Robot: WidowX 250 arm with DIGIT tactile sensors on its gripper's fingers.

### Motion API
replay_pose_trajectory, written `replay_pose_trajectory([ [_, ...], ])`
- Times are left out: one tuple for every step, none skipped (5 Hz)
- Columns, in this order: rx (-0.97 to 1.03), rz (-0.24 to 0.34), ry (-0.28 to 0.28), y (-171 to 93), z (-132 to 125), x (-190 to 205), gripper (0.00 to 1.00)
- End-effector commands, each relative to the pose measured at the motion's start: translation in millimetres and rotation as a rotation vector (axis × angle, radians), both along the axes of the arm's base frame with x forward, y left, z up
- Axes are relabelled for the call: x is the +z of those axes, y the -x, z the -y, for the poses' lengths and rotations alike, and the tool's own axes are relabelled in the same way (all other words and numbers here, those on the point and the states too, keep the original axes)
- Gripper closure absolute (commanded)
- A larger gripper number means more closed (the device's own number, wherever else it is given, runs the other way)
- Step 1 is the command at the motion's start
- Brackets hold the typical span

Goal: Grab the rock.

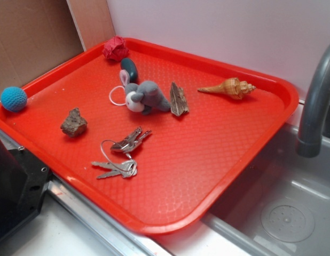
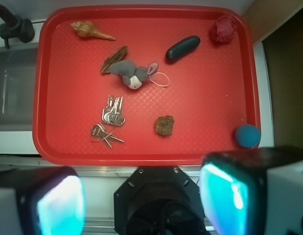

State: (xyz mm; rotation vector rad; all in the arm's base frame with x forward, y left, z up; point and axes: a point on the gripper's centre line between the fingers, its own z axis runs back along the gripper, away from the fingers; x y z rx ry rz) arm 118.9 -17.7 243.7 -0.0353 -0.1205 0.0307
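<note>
The red tray lies flat next to the sink, and its raised edge keeps the small things from rolling off. The rock sits alone on the tray. In the wrist view it is a little below the middle, at about 5 o'clock from the toy mouse. The keys are at its 9 o'clock, near but not touching, and the blue ball is at its 3 o'clock, pushed up against the tray's edge. The dark oval pebble and the brown wood piece lie farther up, well apart from the rock, so they should not get mixed up with it. The gripper hangs high over the near edge of the tray, at the rock's 6 o'clock. Its two fingers stand wide apart with nothing between them, likely so the lumpy rock can fit in. The rock has bare tray all around it, so I think the hand can come straight down on it. The bumpy sides may slip, so it should squeeze across the middle. The shell and the crumpled red ball are far away at the top.
</note>
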Motion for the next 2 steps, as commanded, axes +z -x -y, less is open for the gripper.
replay_pose_trajectory([
  [0.000,0.000,0.000,0.0,0.0,0.0,0.00],
  [0.115,0.013,-0.001,-6.4,-23.1,-33.5,0.00],
])
